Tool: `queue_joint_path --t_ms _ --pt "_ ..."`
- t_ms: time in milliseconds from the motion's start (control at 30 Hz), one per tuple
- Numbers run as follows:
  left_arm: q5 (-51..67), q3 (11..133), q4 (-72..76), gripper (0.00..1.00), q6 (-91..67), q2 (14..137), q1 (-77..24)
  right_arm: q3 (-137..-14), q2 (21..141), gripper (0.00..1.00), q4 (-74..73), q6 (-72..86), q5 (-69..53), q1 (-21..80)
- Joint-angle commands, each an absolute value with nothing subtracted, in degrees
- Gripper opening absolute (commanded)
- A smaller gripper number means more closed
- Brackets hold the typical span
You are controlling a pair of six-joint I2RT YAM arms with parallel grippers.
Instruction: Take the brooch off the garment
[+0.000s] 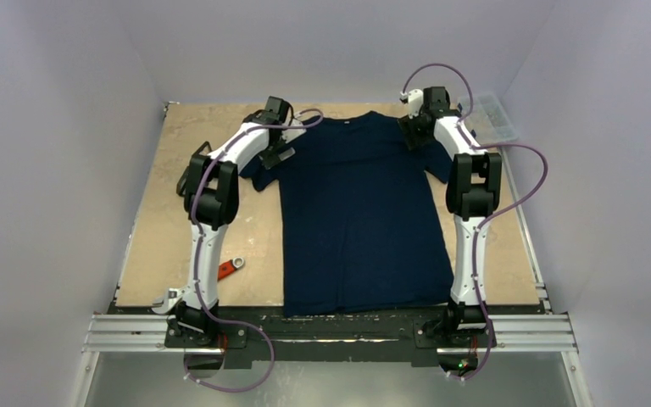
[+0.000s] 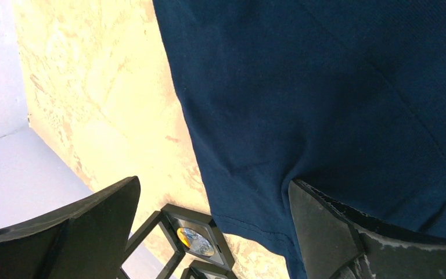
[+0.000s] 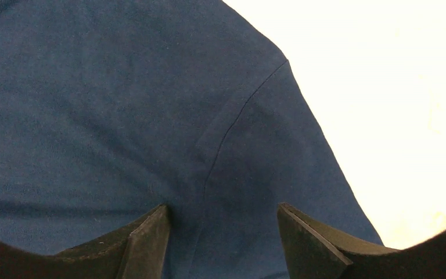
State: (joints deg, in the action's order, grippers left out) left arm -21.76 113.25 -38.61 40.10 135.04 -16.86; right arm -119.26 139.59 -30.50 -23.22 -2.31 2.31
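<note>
Plywood table (image 1: pixel 169 212), garment (image 1: pixel 360 212) spread flat, left pincer (image 2: pixel 213 185) and right pincer (image 3: pixel 223 207) released (over shoulders)

Reaches far forward with the left arm (image 1: pixel 213 200) and the right arm (image 1: pixel 473 182) from bases side by side at the near edge, elbows bent and raised, forearms slanting inward toward each other. Points the left claw (image 2: pixel 212 185) downward with jaws spread wide, dark fingers (image 2: pixel 81 229) at either lower corner of the wrist view. Points the right claw (image 3: pixel 222 209) downward likewise, jaws parted less widely
</note>
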Motion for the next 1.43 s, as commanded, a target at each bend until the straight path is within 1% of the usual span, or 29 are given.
queue_joint_path --t_ms 0,167,233,333,500,600,700,800,900,1033,1133,1233,1400 --pt "-17.5 118.3 -39.5 1.00 37.2 132.3 -15.6 -117.9 137.7 0.74 -30.2 -23.7 -2.5 1.7" --pt "-8.9 127.7 -47.1 1.00 26.8 127.9 -15.6 -119.4 131.4 0.84 -30.5 -22.1 -7.6 1.7" --pt "-3.6 128.4 -48.1 1.00 23.1 124.3 -15.7 -119.2 128.5 0.89 -30.1 -21.2 -9.7 1.7" --pt "1.3 128.1 -48.3 1.00 16.3 119.1 -15.6 -117.9 123.5 0.99 -28.8 -20.4 -13.9 1.6" --pt "7.6 126.9 -50.8 1.00 7.4 111.3 -14.2 -112.8 113.5 0.99 -24.5 -18.6 -19.9 1.2" --pt "9.8 130.0 -57.2 1.00 2.1 108.8 -11.5 -109.4 108.1 0.99 -22.5 -16.7 -23.7 0.5" --pt "14.0 132.6 -64.7 1.00 0.5 106.8 -7.5 -105.3 102.8 0.99 -22.0 -14.8 -27.8 -0.7" --pt "13.3 124.1 -65.6 1.00 4.1 99.6 -5.6 -98.7 97.0 0.99 -22.1 -14.6 -29.3 -2.7" --pt "17.1 112.8 -66.0 1.00 5.4 92.2 -2.3 -91.1 91.2 0.99 -24.4 -15.8 -30.3 -4.7" --pt "16.7 98.7 -66.6 1.00 6.8 85.1 1.3 -81.5 83.9 0.99 -29.2 -18.5 -29.2 -6.4" --pt "17.4 87.8 -63.8 1.00 8.0 80.1 4.5 -74.0 79.1 0.99 -30.5 -19.1 -27.2 -6.6" --pt "16.0 81.8 -62.5 1.00 10.2 77.9 6.2 -67.8 75.7 0.99 -30.6 -19.2 -25.4 -6.6" --pt "16.3 79.3 -61.4 1.00 9.8 77.3 7.1 -66.3 74.6 0.99 -34.1 -19.6 -24.8 -6.7"
